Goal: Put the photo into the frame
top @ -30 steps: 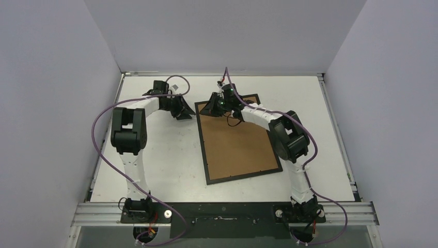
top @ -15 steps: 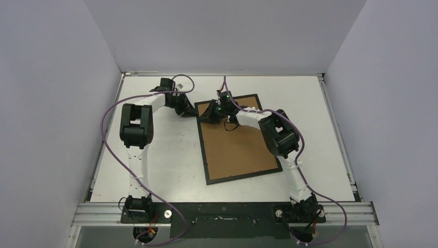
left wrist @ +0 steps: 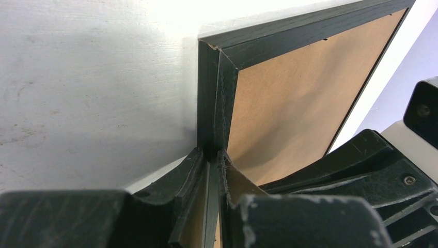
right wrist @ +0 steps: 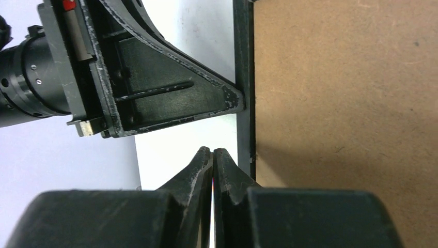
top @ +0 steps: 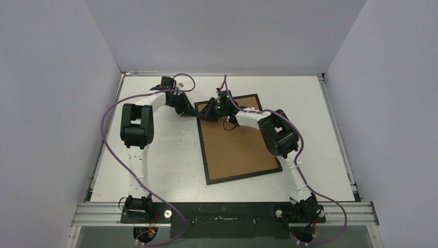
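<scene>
The black frame [top: 243,175] lies back up on the table, its brown cardboard backing [top: 235,147] showing. The photo is not in view. My left gripper [top: 197,112] is at the frame's far left corner. In the left wrist view it [left wrist: 213,152] is shut on the frame's thin black edge [left wrist: 209,93]. My right gripper [top: 208,110] is right beside it. In the right wrist view it [right wrist: 213,151] is shut and empty, over the white table just left of the frame edge [right wrist: 244,77]. The left gripper [right wrist: 170,98] touches that edge ahead of it.
The white table [top: 155,160] is walled by pale panels on the left, right and back. Purple cables loop from both arms. The two grippers crowd the same corner of the frame, a finger's width apart.
My left gripper has shut on the frame's edge at its far left corner. My right gripper has come down slightly at that corner.
</scene>
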Controlling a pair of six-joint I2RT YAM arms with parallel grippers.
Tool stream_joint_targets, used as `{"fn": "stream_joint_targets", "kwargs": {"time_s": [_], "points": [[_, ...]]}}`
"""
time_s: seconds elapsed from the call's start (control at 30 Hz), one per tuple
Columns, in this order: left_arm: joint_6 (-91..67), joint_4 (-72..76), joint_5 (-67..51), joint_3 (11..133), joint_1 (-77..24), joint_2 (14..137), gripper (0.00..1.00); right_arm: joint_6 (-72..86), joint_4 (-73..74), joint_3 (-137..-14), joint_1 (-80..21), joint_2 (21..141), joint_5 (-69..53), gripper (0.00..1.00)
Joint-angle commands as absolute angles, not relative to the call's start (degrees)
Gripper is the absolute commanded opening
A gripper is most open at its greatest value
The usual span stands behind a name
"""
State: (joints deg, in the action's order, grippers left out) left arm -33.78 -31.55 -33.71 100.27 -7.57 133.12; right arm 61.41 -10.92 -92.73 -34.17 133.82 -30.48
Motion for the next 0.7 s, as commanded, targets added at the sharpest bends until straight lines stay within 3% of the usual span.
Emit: {"fn": "stream_joint_targets", "kwargs": {"time_s": [0.0, 0.67], "points": [[-30.5, -36.54, -26.36, 99.76, -7.85, 135.99, 0.1, 59.25, -8.72, -94.43, -34.54, 134.31, -28.78, 0.0], [-29.73, -37.44, -25.32, 99.82, -8.0, 136.3, 0.09, 55.26, -0.22, -92.21, -33.96, 136.04, -21.21, 0.0]]}}
